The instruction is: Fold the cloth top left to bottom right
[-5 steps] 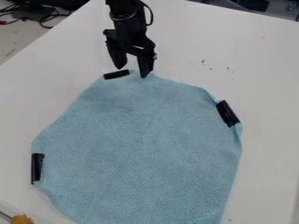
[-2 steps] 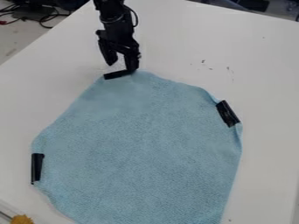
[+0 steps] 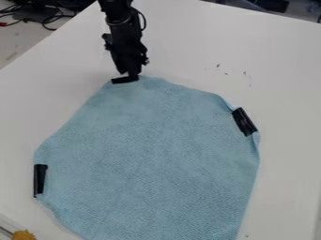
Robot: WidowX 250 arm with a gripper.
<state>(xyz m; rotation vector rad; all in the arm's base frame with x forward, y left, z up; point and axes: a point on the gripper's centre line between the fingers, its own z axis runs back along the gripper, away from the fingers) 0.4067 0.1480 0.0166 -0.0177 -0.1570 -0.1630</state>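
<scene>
While the gripper (image 3: 130, 74) was at the top strip, a sure hold mattered most.
Its fingers were pressed close together by the black strip (image 3: 125, 80) at the cloth's upper edge, but I could not tell if they pinched it. The blue cloth (image 3: 150, 154) lay spread and unfolded on the white table (image 3: 270, 61), with more dark strips at its left edge (image 3: 39, 179) and right edge (image 3: 244, 122). For doing this step well, I judged that a small, slow lift should first test whether cloth and strip rose together. After that, a low and even path toward the lower right seemed best, because a quick pull could have dragged the whole cloth along, or let the corner slip away.
</scene>
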